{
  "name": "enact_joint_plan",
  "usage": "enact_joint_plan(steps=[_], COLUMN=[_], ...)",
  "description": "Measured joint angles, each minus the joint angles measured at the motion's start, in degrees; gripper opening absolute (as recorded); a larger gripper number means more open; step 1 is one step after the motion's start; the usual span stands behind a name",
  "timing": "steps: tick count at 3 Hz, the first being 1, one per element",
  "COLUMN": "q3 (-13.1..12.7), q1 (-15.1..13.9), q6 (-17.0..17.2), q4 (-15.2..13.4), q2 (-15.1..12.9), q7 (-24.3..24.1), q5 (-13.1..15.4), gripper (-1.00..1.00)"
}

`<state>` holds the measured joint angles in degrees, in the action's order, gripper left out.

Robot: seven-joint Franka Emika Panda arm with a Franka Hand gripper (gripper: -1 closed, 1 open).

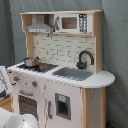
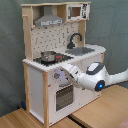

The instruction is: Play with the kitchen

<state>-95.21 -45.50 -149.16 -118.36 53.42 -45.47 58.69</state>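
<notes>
The white and light-wood toy kitchen (image 1: 65,75) (image 2: 45,85) stands in both exterior views. On its red-ringed black hob (image 1: 42,66) (image 2: 56,59) sits a small silver pot (image 1: 31,61) (image 2: 48,56). Beside the hob are the grey sink (image 1: 72,73) (image 2: 80,51) and the black tap (image 1: 85,58) (image 2: 75,39). Up top are the grey hood (image 1: 39,27) (image 2: 50,21) and the microwave (image 1: 72,23) (image 2: 77,11). My white arm (image 2: 92,75) reaches in from the second exterior view's right. Its gripper (image 2: 63,71) is at the knob panel, above the oven door (image 1: 27,105) (image 2: 64,96).
A grey curtain (image 2: 12,60) hangs behind the kitchen. The kitchen stands on wooden tabletops (image 2: 100,112). A white rounded part of the arm (image 1: 15,121) fills the first exterior view's lower left corner. A dark inset panel (image 1: 63,106) is in the cabinet front.
</notes>
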Motion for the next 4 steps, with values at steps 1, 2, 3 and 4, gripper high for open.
enact_joint_plan(steps=[1, 2, 3, 4], q3=[2.17, 4.23, 6.01, 9.25], q1=[2.97, 6.08, 9.17, 11.57], q6=[2.95, 6.68, 10.86, 15.23], q4=[-0.03, -0.02, -0.03, 0.06], q2=[0.12, 0.14, 0.16, 0.22], q7=[3.65, 6.06, 7.53, 7.92], q5=[0.28, 0.92, 1.93, 2.88], gripper=[1.0, 1.0, 1.0, 1.0])
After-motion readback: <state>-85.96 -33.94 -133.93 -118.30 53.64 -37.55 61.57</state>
